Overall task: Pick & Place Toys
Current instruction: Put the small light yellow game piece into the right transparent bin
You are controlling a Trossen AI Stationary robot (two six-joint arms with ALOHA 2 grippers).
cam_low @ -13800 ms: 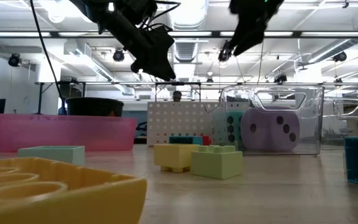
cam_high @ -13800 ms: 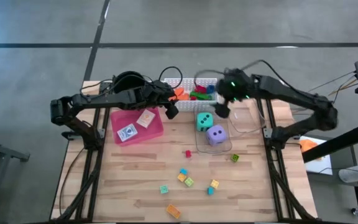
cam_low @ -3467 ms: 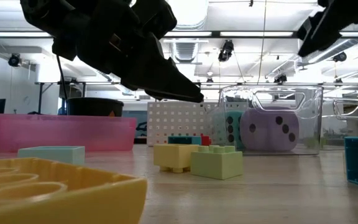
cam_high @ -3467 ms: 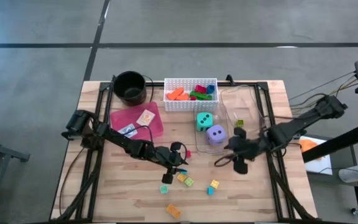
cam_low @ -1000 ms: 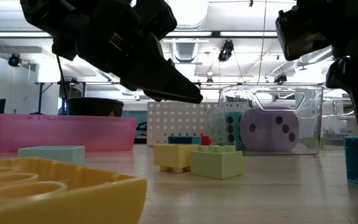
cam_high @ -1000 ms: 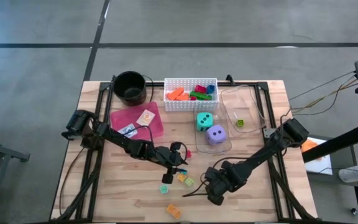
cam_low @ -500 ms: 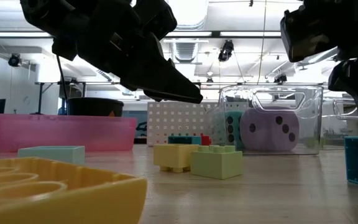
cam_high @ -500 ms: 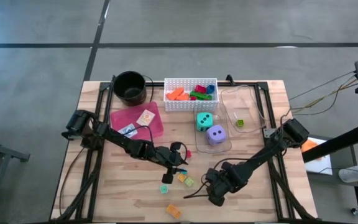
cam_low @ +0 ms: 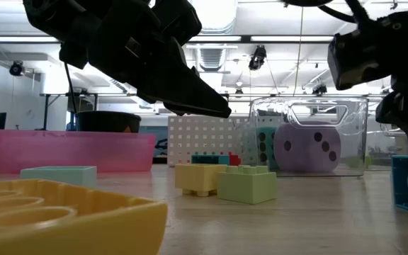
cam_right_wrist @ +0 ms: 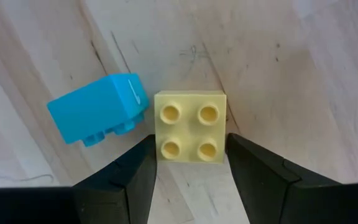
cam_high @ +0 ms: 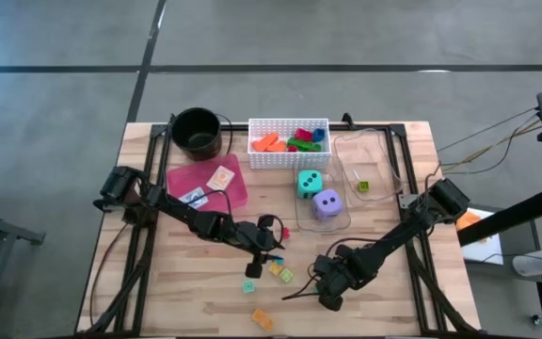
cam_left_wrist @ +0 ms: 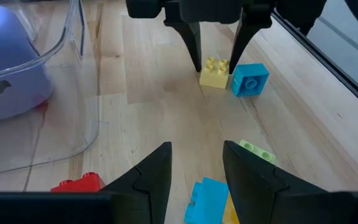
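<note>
Reaching low over the table's middle, the left gripper hangs just above a loose cluster of small blocks, its fingers parted with nothing between them; it looks parked, waiting its turn. Further right, the right gripper points down at a pale yellow block, jaws closed to its width with a finger against each side, probably for a pick. That block is square with four round studs on top, lying flat on the wood near the table's front, a tipped blue block close by its side.
</note>
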